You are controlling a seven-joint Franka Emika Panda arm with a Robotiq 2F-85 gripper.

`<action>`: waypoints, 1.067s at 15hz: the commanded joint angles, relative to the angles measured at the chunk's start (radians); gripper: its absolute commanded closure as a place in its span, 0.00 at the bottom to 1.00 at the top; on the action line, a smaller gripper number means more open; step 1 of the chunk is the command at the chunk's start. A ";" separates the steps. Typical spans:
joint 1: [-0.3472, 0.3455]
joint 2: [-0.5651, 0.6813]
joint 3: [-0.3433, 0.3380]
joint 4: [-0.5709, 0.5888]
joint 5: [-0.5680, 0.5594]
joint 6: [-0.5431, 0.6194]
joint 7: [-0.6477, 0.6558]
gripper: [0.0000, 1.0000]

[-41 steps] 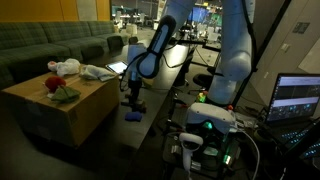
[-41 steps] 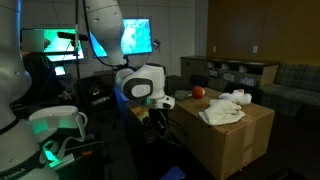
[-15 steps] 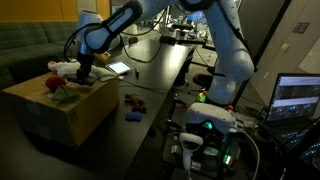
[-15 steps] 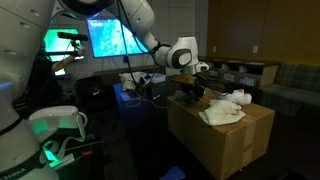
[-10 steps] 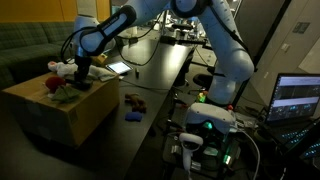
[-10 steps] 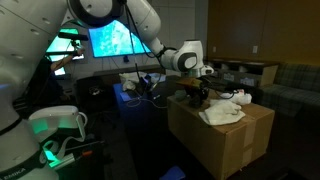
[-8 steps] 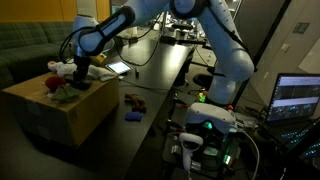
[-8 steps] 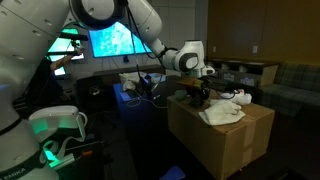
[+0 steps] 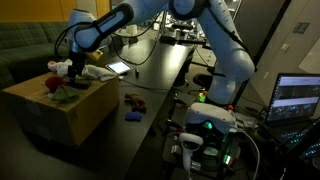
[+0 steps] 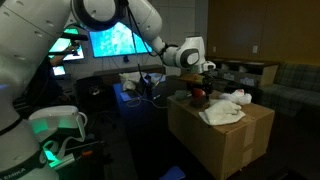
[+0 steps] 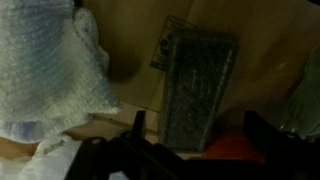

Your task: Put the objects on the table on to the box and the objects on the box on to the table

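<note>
Your wrist view is blurred: white cloth (image 11: 45,60) runs off the upper left edge, red toy (image 11: 232,148) is half hidden at bottom; dark grey block, centre, is plainly visible

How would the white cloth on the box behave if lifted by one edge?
The white cloth lies crumpled in soft folds on the cardboard box, so it would probably droop and sag. It looks thin, likely light, unlikely to roll.
</note>
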 commanded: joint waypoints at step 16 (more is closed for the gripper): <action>0.012 -0.034 0.124 -0.006 0.081 0.231 -0.056 0.00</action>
